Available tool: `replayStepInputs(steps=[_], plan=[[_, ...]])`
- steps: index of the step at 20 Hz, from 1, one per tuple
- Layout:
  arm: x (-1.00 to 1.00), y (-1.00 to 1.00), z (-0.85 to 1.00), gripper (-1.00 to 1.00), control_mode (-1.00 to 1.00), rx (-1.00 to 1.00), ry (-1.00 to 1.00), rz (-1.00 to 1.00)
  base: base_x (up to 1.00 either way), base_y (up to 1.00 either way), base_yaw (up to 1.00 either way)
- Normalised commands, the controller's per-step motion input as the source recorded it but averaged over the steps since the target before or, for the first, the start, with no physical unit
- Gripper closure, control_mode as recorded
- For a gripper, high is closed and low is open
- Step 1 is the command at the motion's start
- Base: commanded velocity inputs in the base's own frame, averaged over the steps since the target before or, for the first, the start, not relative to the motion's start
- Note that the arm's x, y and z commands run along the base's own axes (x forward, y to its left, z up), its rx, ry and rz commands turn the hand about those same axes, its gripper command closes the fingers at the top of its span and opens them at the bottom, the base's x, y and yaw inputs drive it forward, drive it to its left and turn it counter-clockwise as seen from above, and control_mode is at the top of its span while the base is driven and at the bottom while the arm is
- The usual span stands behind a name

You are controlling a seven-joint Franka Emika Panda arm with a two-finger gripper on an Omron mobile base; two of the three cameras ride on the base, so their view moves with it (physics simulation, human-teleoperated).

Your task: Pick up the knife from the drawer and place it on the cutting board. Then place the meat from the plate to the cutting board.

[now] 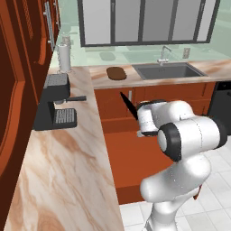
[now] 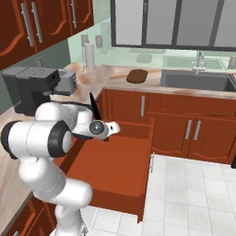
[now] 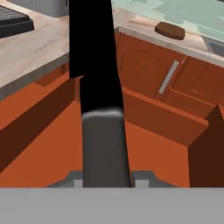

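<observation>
Gripper [image 3: 105,181] is clamping the black knife [image 3: 94,70] by its handle, jaws narrow on it, the blade sticking up and away from the fingers. In the left base view the knife [image 1: 128,105] is poking up-left of the hand. The open drawer [image 2: 115,170] is lying below the gripper. The cutting board [image 2: 136,76] is sitting well ahead on the counter [image 1: 67,158], beside the sink [image 1: 169,71].

Marble counter [image 1: 67,153], L-shaped, wraps the corner. On it: black coffee machine [image 1: 55,101] on left run, paper towel roll [image 1: 65,56] upright at back corner, dark brown cutting board [image 1: 117,73] flat, just left of sink [image 1: 169,71]. Drawer [image 2: 115,161] stands open below the counter.
</observation>
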Motion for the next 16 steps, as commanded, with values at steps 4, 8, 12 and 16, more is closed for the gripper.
replayStepInputs(steps=[4, 8, 12, 16], plan=[[0.00, 0.00, 1.00, 1.00, -1.00, 0.00, 0.07, -0.03, 0.00, 0.00, 0.00], [-0.02, -0.04, 0.98, 1.00, -1.00, 0.00, 0.23, -0.09, 0.00, 0.00, 0.00], [-0.06, -0.13, 1.00, 1.00, -1.00, 0.00, 0.30, -0.12, 0.00, 0.00, 0.00], [0.00, -0.10, 1.00, 1.00, -1.00, 0.00, 0.38, -0.13, 0.00, 0.00, 0.00]])
